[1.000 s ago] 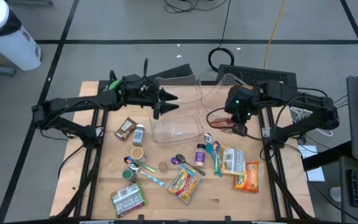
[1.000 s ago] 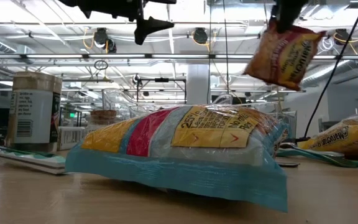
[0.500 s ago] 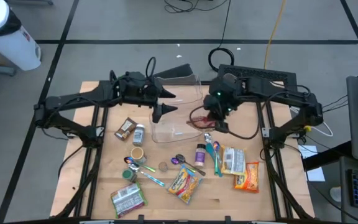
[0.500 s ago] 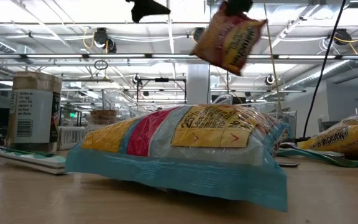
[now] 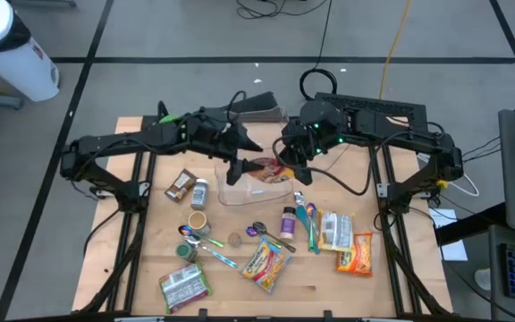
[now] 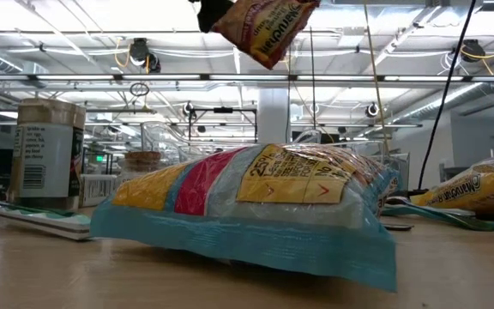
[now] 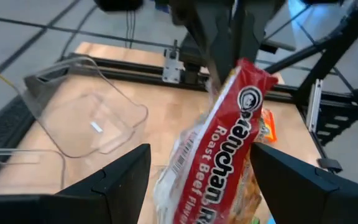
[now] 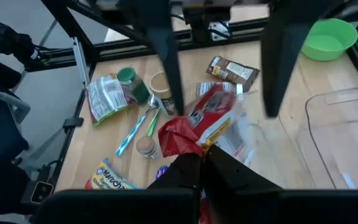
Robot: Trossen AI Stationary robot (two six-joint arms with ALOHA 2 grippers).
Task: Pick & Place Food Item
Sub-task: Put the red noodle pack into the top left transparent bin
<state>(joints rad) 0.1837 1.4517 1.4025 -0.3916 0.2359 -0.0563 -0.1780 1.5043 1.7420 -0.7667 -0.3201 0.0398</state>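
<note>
A red Maruchan ramen packet (image 5: 262, 168) hangs above the clear plastic container (image 5: 256, 188) at the table's far middle. My right gripper (image 5: 286, 168) is shut on it. The packet also shows in the left wrist view (image 7: 219, 149) and at the top of the low view (image 6: 264, 21). My left gripper (image 5: 245, 159) is open. Its two fingers (image 7: 110, 186) stand on either side of the hanging packet, apart from it. The same fingers show in the right wrist view (image 8: 166, 56). My right gripper pinches the packet's upper end (image 7: 238, 68) between its two fingers, which come from above and point down. In its own wrist view the crumpled red edge (image 8: 179, 140) shows just past the fingers. The packet hangs below them, tilted and clear of the container.
The near half of the table holds other ramen packets (image 5: 266, 264) (image 5: 356, 253), spoons, small jars and cans (image 5: 199, 192), a brown packet (image 5: 181, 183) and a green-labelled bag (image 5: 184, 286). A green bowl (image 8: 331, 37) and a keyboard (image 5: 369, 107) lie at the far side.
My right gripper has carried the ramen packet toward the table's left, from right of the container to above it, and the packet swings as it goes. My left gripper has moved right toward the packet, which now hangs between its fingers.
</note>
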